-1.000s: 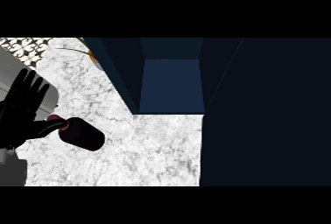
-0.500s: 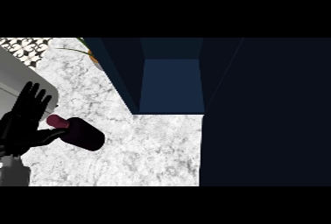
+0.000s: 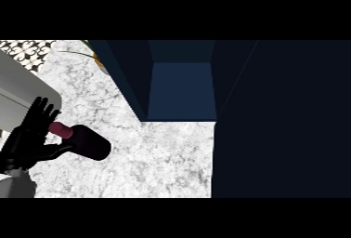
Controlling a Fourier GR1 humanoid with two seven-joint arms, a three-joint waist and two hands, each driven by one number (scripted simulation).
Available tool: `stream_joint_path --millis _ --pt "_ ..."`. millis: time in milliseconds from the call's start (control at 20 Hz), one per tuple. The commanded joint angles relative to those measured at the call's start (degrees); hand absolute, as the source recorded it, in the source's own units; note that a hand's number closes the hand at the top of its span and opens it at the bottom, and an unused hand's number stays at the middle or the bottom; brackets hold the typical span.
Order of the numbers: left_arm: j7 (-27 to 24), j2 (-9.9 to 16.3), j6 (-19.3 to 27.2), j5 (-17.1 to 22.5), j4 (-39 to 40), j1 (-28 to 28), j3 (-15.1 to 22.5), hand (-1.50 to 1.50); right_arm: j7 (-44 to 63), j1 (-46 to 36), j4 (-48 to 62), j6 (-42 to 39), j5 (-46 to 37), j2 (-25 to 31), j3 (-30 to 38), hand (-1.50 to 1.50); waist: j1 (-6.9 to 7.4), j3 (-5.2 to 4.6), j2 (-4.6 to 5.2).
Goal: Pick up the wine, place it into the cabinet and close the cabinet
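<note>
No label or writing legible on wine bottle (image 3: 86, 142). Stands on marble counter (image 3: 158, 158), just right of left hand (image 3: 27, 139), touching thumb. Open navy cabinet (image 3: 179, 90) up and right, well apart. Hand wide, fingers straight, pointing up, beside bottle neck.

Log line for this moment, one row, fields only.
left hand: at wine bottle, thumb under neck, fingers straight | bottle: standing on marble counter | cabinet: open | right hand: not in view
</note>
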State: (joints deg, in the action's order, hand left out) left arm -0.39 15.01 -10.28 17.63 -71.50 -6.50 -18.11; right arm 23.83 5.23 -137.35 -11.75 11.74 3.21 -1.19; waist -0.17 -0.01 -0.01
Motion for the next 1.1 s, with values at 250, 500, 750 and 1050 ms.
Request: stream_joint_path --millis 250,500,750,1050 --pt "-5.7 -0.4 -1.7 -1.2 12.3 -4.5 0.2 -1.5 1.2 3.2 -4.1 -0.6 1.3 -0.5 -0.1 -1.5 -0.18 0.0 0.0" --pt "-11.4 -1.4 -4.0 -2.4 16.2 -2.1 1.2 -1.5 2.4 -1.8 -2.1 1.2 0.2 -0.4 0.3 -1.5 0.02 0.0 0.0" --pt "-15.7 -0.6 -5.2 -3.9 23.8 -4.5 1.4 -1.5 -3.2 0.4 0.8 0.8 -7.5 -3.1 -5.8 -1.5 -0.02 0.0 0.02" --pt "-23.5 -1.8 -3.0 -6.5 36.1 -10.6 1.2 -1.5 0.2 -0.1 -0.7 -0.1 -1.6 -0.4 -0.8 -1.5 -0.43 -0.03 0.11"
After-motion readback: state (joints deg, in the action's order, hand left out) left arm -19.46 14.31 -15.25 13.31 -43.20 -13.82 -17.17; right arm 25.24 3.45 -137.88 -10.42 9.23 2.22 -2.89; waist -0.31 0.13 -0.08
